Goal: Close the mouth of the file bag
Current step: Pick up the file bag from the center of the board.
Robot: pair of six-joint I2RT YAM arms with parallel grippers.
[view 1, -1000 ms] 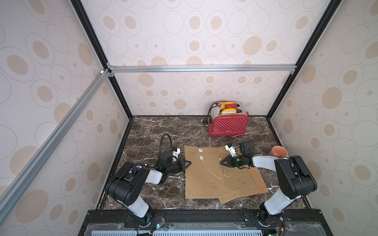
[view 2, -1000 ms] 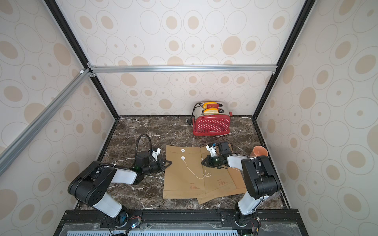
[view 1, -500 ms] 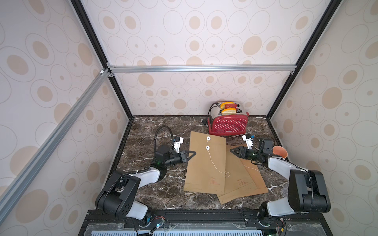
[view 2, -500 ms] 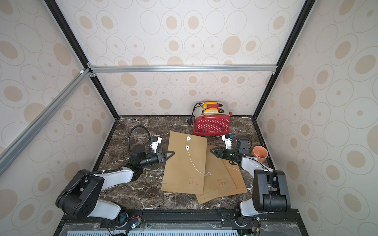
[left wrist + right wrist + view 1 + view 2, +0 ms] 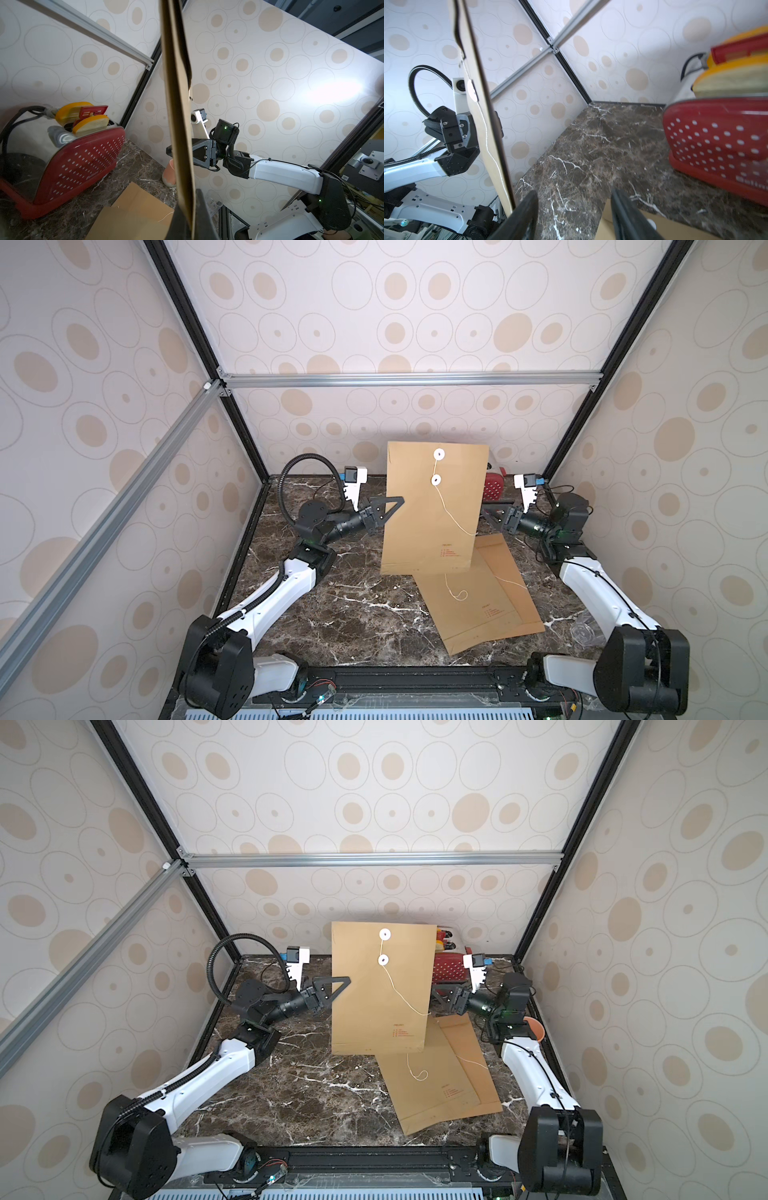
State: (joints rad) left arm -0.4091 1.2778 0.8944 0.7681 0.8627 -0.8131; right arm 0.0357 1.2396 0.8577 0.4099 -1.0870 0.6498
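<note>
We hold the file bag [image 5: 432,506] upright in mid-air, our left claw [image 5: 392,506] pinching its nine o'clock edge. Our right claw [image 5: 574,216] stands spread at three o'clock, empty. On one pinch the bag could swing or slip, tangling its loose string [image 5: 451,517].

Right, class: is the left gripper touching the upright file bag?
Touching. The left wrist view shows the left gripper closed on the edge of the upright file bag, with the paper pinched between its two fingers.
</note>
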